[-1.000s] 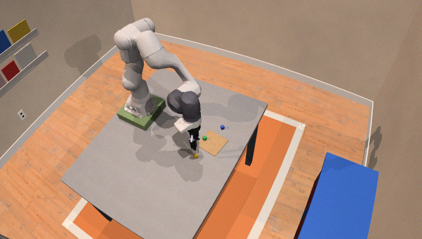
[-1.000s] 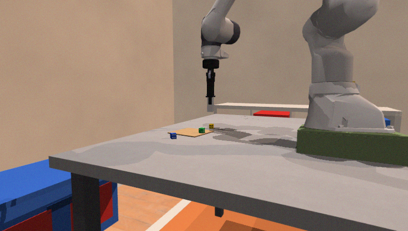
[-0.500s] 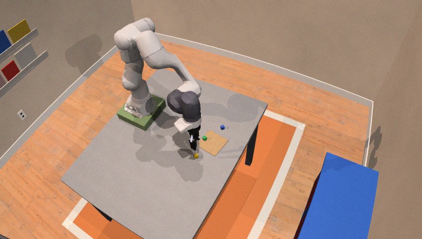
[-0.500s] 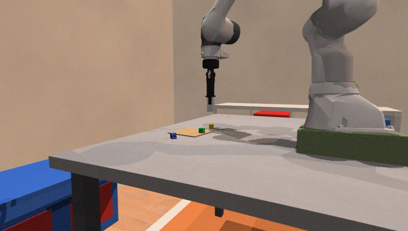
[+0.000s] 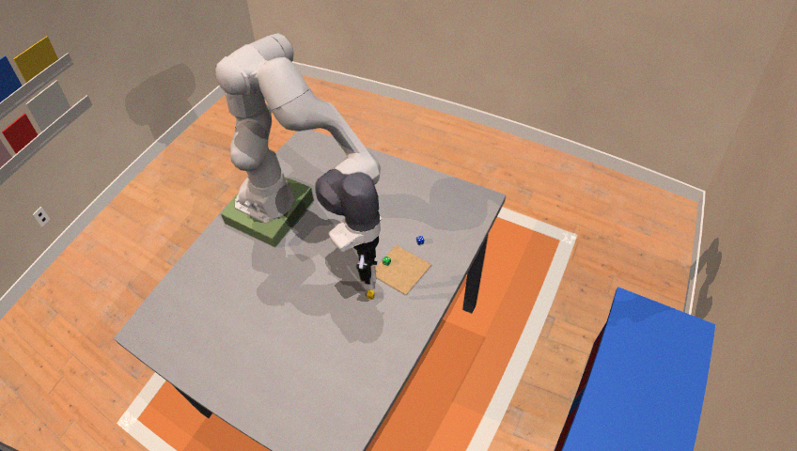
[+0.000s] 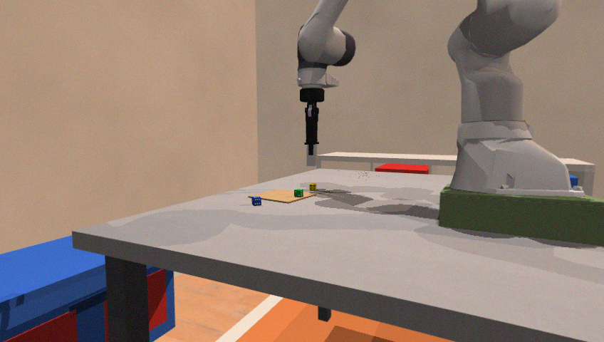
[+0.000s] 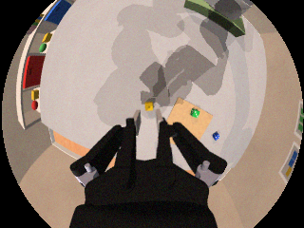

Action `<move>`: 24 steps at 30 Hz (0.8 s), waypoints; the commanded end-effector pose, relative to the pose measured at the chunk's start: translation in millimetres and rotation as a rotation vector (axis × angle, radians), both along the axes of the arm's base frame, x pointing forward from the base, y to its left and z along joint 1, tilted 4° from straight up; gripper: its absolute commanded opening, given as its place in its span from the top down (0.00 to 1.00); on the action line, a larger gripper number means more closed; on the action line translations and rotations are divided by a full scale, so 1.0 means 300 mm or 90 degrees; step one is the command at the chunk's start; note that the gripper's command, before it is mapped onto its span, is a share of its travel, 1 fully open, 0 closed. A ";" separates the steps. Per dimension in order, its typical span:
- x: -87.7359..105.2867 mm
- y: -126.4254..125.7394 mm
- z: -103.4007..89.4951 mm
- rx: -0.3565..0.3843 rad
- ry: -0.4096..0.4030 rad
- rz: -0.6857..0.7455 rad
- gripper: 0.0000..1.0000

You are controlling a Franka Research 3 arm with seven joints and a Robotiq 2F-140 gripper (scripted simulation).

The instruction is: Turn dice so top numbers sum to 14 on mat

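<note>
Green die (image 5: 386,260) (image 6: 298,192) (image 7: 195,113) sits on the mat (image 5: 407,273) (image 6: 277,196) (image 7: 184,122); your blue die (image 5: 419,240) (image 6: 256,200) (image 7: 216,136) and yellow die (image 5: 369,294) (image 6: 313,187) (image 7: 149,106) lie off it, on the table (image 5: 268,334) (image 6: 339,254) (image 7: 76,71). Your gripper (image 5: 371,287) (image 6: 311,159) (image 7: 148,115) hangs above the yellow one, fingers narrowly parted with nothing between them.

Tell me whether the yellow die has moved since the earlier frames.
No; the yellow die sits in the same spot beside the tan mat.
</note>
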State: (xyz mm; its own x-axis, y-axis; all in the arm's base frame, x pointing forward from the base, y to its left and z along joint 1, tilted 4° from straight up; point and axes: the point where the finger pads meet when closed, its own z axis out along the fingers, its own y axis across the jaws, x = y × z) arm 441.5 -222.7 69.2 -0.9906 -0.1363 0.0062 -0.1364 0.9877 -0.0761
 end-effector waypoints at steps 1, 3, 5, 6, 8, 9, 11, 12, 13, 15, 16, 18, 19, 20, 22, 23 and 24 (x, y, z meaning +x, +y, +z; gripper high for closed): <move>0.001 -0.001 -0.007 -0.001 -0.001 -0.002 0.79; 0.001 -0.001 -0.012 -0.001 -0.001 -0.002 0.79; 0.001 -0.001 -0.019 -0.001 -0.001 -0.002 0.79; 0.001 -0.002 -0.022 -0.001 -0.001 -0.002 0.79; 0.001 -0.002 -0.030 -0.001 -0.001 -0.002 0.79; 0.001 -0.002 -0.030 -0.001 -0.001 -0.002 0.79; 0.001 -0.002 -0.034 -0.001 -0.001 -0.002 0.79; 0.001 -0.002 -0.038 -0.001 -0.001 -0.002 0.79; 0.001 -0.003 -0.043 -0.001 -0.001 -0.002 0.79; 0.001 -0.003 -0.052 -0.001 -0.001 -0.002 0.79; 0.001 -0.003 -0.057 -0.001 -0.001 -0.002 0.79; 0.001 -0.004 -0.067 -0.001 -0.001 -0.002 0.79; 0.001 -0.004 -0.073 -0.001 -0.001 -0.002 0.79; 0.001 -0.005 -0.078 -0.001 -0.001 -0.002 0.79; 0.001 -0.005 -0.088 -0.001 -0.001 -0.002 0.79; 0.001 -0.005 -0.094 -0.001 -0.001 -0.002 0.79; 0.001 -0.006 -0.099 -0.001 -0.001 -0.002 0.79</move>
State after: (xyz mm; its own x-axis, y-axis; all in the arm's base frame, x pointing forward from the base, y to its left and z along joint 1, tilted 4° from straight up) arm 440.2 -223.8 43.8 -0.9933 -0.1152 0.0116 -0.1157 0.9903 -0.0774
